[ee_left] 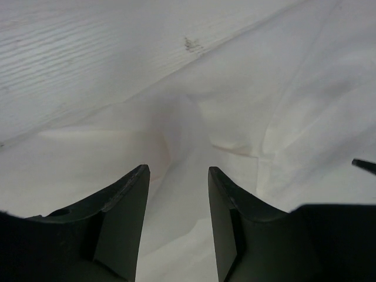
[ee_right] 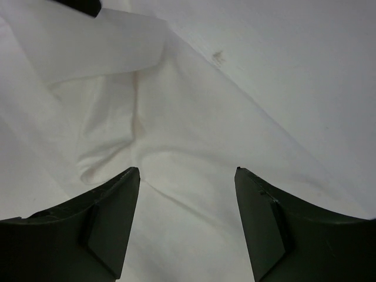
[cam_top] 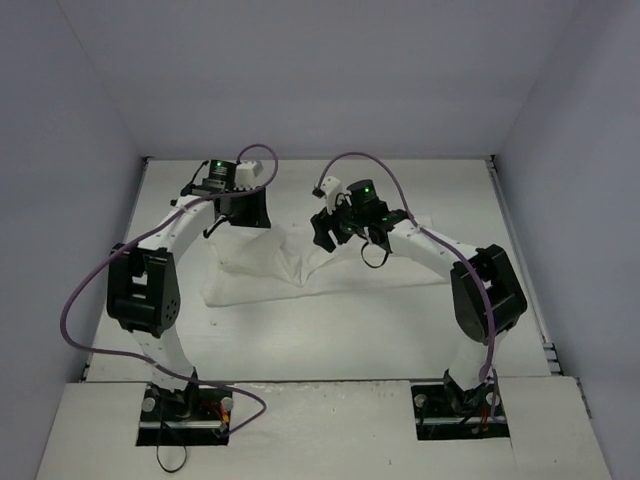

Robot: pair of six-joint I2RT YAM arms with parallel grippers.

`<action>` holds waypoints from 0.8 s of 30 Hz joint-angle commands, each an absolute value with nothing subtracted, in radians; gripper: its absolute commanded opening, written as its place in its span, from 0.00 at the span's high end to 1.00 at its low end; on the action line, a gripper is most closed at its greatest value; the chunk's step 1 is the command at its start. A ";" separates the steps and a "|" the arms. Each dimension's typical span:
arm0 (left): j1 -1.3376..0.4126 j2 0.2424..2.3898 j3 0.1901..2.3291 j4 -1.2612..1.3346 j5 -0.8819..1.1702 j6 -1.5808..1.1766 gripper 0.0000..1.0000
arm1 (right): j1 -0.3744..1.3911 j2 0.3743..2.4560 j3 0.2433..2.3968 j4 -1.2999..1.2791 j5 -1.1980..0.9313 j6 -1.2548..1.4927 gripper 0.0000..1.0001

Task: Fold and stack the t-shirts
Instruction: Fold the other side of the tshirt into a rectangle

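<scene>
Black fingers [ee_left: 126,223] of the left tool [ee_left: 177,170] fill the bottom of the left wrist view. They are spread apart with nothing clamped between them. Just below the gap, a soft ridge of the white t-shirt [ee_left: 264,117] is pushed up. The right tool [ee_right: 187,170] is seen the same way from its own wrist. Its jaws are parted wider and are likewise holding nothing, over a shallow crease in the cloth.

From above, the t-shirt [cam_top: 260,275] lies loosely bunched on the white surface [cam_top: 400,320], across the middle of the table. Only plain white fabric is shown, with no print. A second shirt cannot be made out.

Both tools are held side by side over the garment's far portion, the left tool [cam_top: 243,215] near its upper left and the right tool [cam_top: 350,238] near its upper middle. This pairing is judged to suit a fold, since a limp sheet has to be taken at two spots at once to be lifted evenly. The fold is judged to be unfinished, as the shirt is rumpled rather than squared.

The overhead view alone shows the whole outline of the shirt, the arched arms and the arm bases [cam_top: 185,405] at the near edge. The wrist views alone show the open gaps between the fingers, the creases beneath them and the wood grain of the bare surface [ee_left: 70,53]. They also show a small dark mark [ee_left: 191,44] beside the cloth's edge. A dark tip [ee_left: 364,165] at the right border of the left wrist view cannot be identified with certainty.
</scene>
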State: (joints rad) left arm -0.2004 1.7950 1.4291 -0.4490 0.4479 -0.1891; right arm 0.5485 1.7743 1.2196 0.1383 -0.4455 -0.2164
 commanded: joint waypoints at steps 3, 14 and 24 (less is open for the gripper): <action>-0.238 1.843 1.525 -0.465 0.502 -0.175 0.59 | 0.496 1.797 1.267 0.163 -0.346 -0.156 0.38; -0.272 1.885 1.528 -0.496 0.367 -0.154 0.60 | 0.486 1.896 1.293 0.166 -0.386 -0.147 0.38; -0.270 1.965 1.637 -0.537 0.350 -0.140 0.59 | 0.488 1.904 1.285 0.167 -0.436 -0.153 0.38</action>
